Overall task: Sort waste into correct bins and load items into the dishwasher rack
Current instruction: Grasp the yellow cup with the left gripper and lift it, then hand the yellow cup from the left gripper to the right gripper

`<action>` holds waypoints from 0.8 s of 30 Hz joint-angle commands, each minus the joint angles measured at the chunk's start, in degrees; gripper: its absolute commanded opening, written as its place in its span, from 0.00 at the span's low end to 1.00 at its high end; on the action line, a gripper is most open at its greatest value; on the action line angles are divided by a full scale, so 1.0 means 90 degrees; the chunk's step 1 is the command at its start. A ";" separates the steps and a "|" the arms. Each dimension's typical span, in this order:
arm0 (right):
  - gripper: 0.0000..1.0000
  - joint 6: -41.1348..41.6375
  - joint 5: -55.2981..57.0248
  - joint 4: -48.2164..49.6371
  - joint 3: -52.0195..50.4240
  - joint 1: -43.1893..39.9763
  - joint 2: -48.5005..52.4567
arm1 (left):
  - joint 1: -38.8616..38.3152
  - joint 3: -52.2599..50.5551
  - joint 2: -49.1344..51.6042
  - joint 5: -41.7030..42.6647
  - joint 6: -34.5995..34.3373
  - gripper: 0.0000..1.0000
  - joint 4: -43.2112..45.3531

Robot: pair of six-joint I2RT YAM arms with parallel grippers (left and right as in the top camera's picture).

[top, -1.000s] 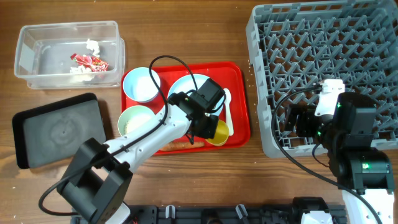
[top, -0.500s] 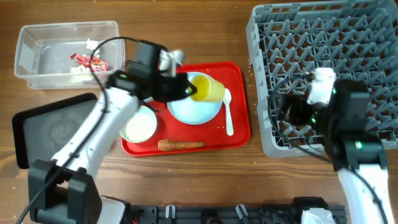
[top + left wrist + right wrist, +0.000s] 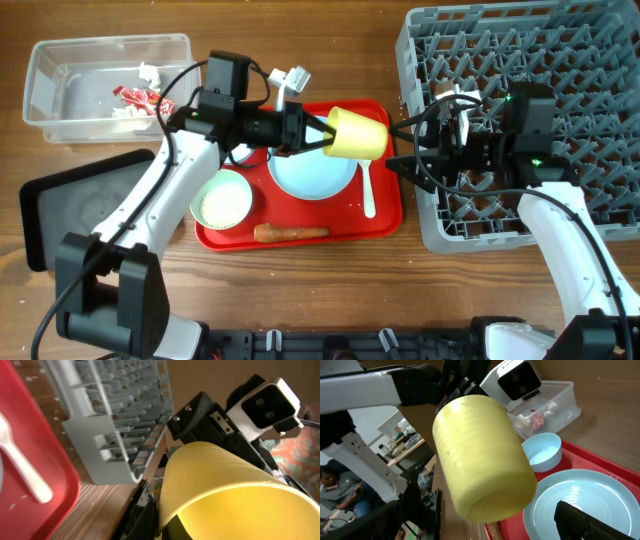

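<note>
My left gripper (image 3: 322, 135) is shut on the rim of the yellow cup (image 3: 358, 135) and holds it on its side above the right part of the red tray. The cup fills the lower right of the left wrist view (image 3: 235, 495) and shows base-on in the right wrist view (image 3: 480, 455). My right gripper (image 3: 398, 148) is open, just right of the cup's base, not touching it. The pale-blue plate (image 3: 312, 172), pale-green bowl (image 3: 224, 198) and carrot piece (image 3: 290, 232) lie on the tray. The white-blue bowl (image 3: 542, 452) is mostly hidden under my left arm in the overhead view.
The grey dishwasher rack (image 3: 530, 90) stands at the right. The clear tub (image 3: 60, 80) at the far left holds the red wrapper (image 3: 140, 97) and paper scraps. The black tray (image 3: 90, 205) lies below it. A white spoon (image 3: 368, 190) rests on the red tray (image 3: 390, 215).
My left gripper has carried the yellow cup up and forward, over the tray's right side. My right arm has swung left from the rack toward the cup, gripper open.
</note>
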 commanded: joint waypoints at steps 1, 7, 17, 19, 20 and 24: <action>1.00 -0.0148 -0.0396 0.0177 0.0104 0.0051 0.0046 | -0.0279 0.0087 0.0049 0.0313 -0.0563 0.04 0.0413; 0.99 -0.0143 -0.0398 0.0223 0.0104 0.0051 0.0046 | -0.0665 0.0087 0.0051 0.0206 -0.0925 0.04 0.0996; 0.76 0.0391 -0.0522 0.0644 0.0104 0.0051 0.0046 | -0.0729 0.0087 0.0063 0.0092 -0.1090 0.04 0.0996; 0.73 0.0775 -0.0661 0.1037 0.0104 0.0051 0.0046 | -0.0729 0.0087 0.0063 0.0085 -0.1090 0.04 0.0998; 0.69 0.0908 -0.0661 0.1134 0.0104 0.0053 0.0046 | -0.0729 0.0087 0.0063 0.0046 -0.1090 0.04 0.0998; 0.67 0.1020 -0.0658 0.1168 0.0102 0.0100 0.0046 | -0.0729 0.0087 0.0063 -0.0005 -0.1120 0.04 0.1107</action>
